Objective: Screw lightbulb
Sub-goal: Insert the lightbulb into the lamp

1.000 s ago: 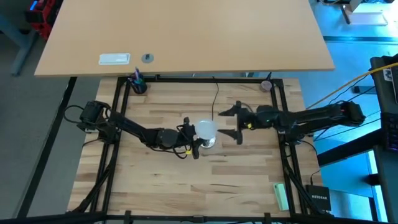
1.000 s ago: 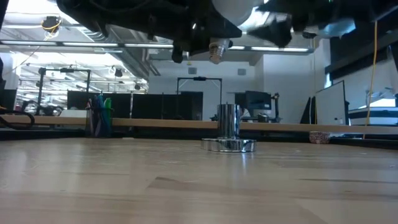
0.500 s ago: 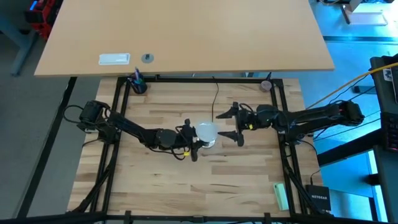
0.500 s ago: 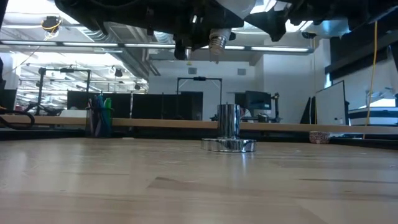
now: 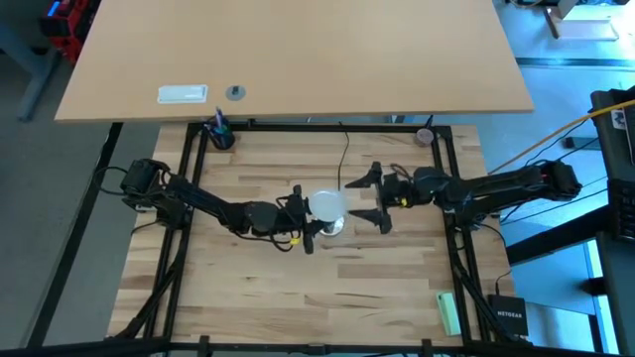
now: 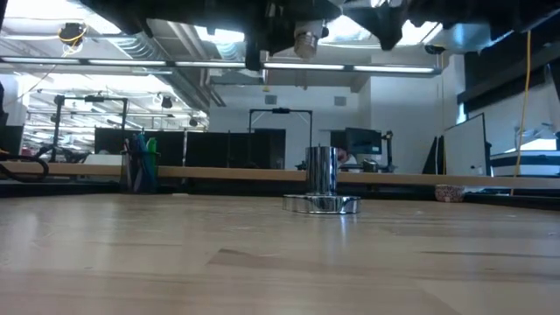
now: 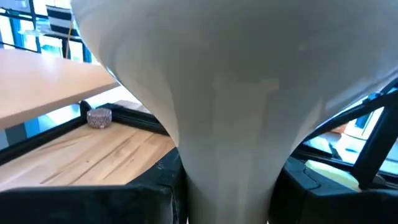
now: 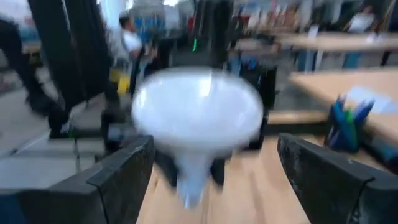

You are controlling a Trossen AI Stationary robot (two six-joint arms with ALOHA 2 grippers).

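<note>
Seen from above, the left gripper point(image 5: 301, 220) is clenched around the neck of the lightbulb point(image 5: 326, 206), holding it in the air over the middle of the table, above the silver socket point(image 6: 321, 186) standing on the wood. The right gripper point(image 5: 371, 198) waits just beside the bulb, fingers spread and empty. To do this well, bring the threaded base down straight and centred before any turning.

I've lifted the lightbulb point(image 5: 326, 206) higher in my left gripper point(image 5: 310, 220), so its screw base sits near the top edge in the low view. My right gripper point(image 5: 370, 197), fingers spread, has risen too, still beside it.
</note>
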